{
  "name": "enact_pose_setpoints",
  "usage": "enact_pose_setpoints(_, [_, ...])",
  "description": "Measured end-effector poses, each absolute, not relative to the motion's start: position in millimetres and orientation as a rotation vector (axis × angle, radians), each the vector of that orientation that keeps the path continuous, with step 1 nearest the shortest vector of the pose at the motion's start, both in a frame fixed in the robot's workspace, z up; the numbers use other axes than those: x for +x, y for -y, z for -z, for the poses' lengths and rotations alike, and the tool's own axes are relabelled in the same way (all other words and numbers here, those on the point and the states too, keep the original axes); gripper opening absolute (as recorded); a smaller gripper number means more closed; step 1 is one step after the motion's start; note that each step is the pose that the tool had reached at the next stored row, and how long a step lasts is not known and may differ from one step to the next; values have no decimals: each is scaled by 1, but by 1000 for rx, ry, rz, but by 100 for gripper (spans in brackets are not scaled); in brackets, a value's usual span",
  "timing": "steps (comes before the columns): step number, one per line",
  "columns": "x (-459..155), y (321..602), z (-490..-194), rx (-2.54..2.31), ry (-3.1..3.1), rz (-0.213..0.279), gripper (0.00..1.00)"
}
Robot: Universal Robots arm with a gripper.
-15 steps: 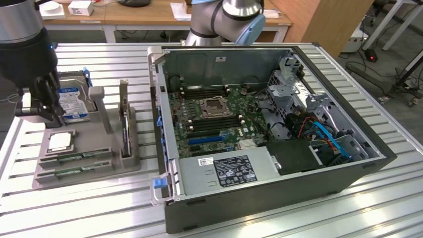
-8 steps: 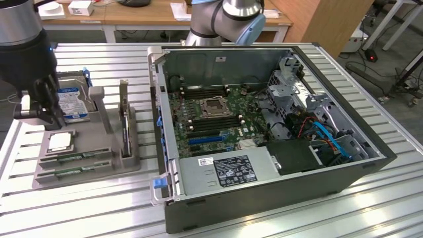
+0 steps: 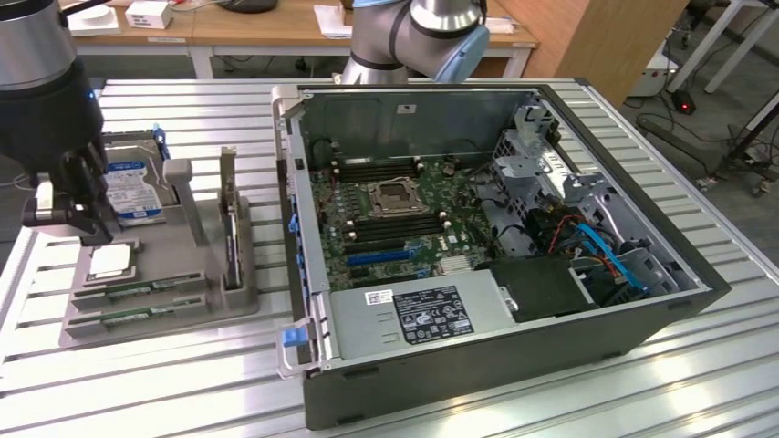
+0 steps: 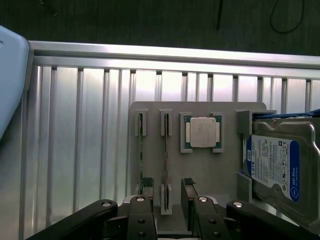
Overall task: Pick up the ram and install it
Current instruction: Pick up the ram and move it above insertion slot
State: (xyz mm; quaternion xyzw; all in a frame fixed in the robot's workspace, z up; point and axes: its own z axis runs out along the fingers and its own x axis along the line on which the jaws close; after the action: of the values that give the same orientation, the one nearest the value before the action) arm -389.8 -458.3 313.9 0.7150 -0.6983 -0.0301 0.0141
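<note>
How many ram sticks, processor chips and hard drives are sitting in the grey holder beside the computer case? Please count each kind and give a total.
Ram sticks: 2
Processor chip: 1
Hard drive: 1
Total in the grey holder: 4
</note>
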Motion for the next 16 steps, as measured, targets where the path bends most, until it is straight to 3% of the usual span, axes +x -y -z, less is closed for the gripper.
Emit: enact_pose_setpoints(16, [-390, 462, -313, 2228, 2173, 94, 35])
